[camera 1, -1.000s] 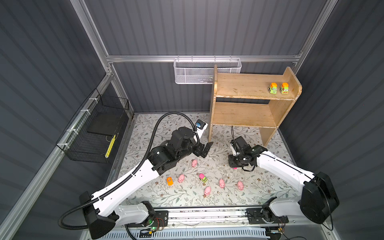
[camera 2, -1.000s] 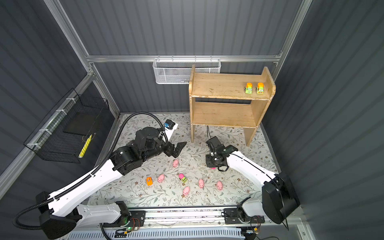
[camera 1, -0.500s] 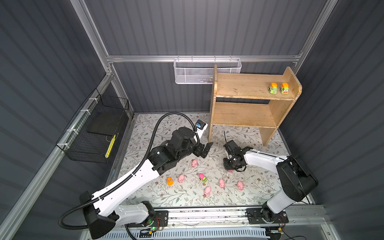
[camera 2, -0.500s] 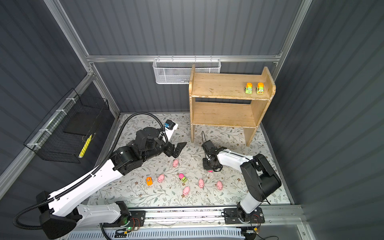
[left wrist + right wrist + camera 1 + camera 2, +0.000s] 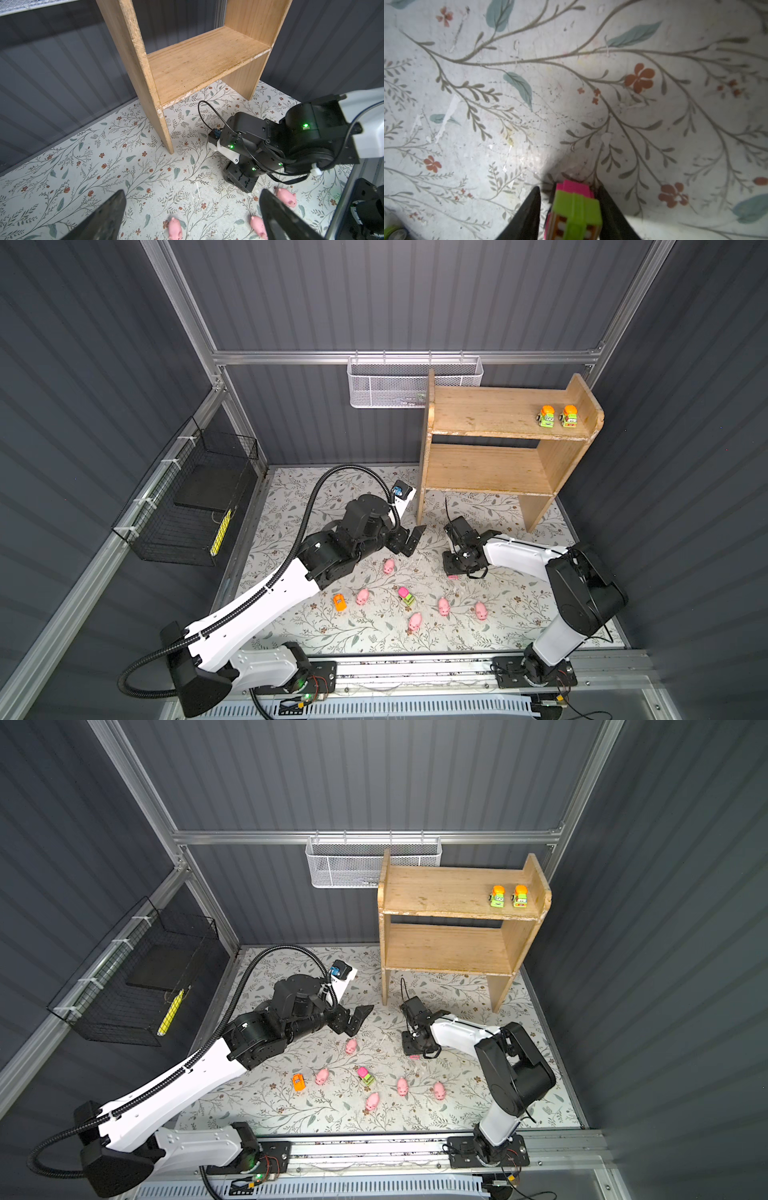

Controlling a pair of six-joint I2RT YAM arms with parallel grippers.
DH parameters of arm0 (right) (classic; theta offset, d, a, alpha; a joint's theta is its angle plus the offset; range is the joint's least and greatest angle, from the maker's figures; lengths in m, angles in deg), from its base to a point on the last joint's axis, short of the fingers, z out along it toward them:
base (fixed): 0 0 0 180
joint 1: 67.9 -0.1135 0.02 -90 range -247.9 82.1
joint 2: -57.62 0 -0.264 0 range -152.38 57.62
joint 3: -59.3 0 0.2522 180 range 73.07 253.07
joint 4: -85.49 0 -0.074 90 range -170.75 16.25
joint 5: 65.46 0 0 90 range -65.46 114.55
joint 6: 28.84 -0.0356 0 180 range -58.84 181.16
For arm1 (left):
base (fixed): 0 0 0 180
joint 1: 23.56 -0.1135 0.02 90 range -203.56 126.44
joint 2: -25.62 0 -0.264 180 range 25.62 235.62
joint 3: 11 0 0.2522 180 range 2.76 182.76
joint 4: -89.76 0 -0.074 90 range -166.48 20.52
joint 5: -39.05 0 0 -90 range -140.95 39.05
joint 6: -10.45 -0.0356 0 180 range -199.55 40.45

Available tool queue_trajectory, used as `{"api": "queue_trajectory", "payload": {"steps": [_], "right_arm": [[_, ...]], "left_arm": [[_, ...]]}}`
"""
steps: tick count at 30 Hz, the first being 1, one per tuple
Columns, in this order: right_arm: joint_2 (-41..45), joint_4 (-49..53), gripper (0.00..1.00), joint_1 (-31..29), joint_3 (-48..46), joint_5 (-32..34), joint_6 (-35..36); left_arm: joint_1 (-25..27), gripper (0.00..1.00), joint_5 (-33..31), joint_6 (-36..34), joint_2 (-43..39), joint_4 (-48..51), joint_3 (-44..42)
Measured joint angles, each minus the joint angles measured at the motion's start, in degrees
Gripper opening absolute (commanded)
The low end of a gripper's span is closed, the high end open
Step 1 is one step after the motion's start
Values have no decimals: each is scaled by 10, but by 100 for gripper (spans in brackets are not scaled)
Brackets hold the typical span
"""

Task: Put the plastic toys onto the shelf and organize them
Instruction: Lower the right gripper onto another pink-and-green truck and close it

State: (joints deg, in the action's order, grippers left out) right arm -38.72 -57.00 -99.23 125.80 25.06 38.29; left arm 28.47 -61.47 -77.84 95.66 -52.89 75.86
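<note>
My right gripper [image 5: 569,188] points straight down at the floral mat, its jaws part open around a pink and green toy vehicle [image 5: 575,209]; one finger [image 5: 529,207] stands a little off the toy. In both top views only a pink sliver [image 5: 453,577] of it shows under that gripper [image 5: 453,570]. My left gripper [image 5: 411,540] hovers wide open and empty above a pink pig [image 5: 389,566]. Several more pigs [image 5: 444,606], an orange vehicle [image 5: 339,602] and a pink-green vehicle [image 5: 406,596] lie on the mat. Two green-orange vehicles [image 5: 546,416] stand on the top tier of the wooden shelf [image 5: 478,414].
A white mesh basket [image 5: 390,385] hangs on the back wall beside the shelf. A black wire basket [image 5: 195,506] is fixed to the left wall. The shelf's lower tier [image 5: 203,62] is bare. The shelf's left side panel [image 5: 423,489] stands close to my left gripper.
My right gripper has moved left and down onto the mat and its jaws have parted around the pink-green vehicle. The left arm has not moved.
</note>
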Motion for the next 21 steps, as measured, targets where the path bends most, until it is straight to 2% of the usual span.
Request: {"api": "queue_trajectory", "payload": {"steps": [8,12,16,21], "right_arm": [[8,6,63,-2,-1,8,5],[56,-10,70,-22,-36,32,-7],[110,-70,72,-71,-107,78,-38],[131,-173,71,-106,-195,154,-75]], "left_arm": [[0,100,0,0,0,0,0],[0,100,0,0,-1,-1,-3],[0,100,0,1,-7,0,-14],[0,100,7,5,-17,-1,-17]]}}
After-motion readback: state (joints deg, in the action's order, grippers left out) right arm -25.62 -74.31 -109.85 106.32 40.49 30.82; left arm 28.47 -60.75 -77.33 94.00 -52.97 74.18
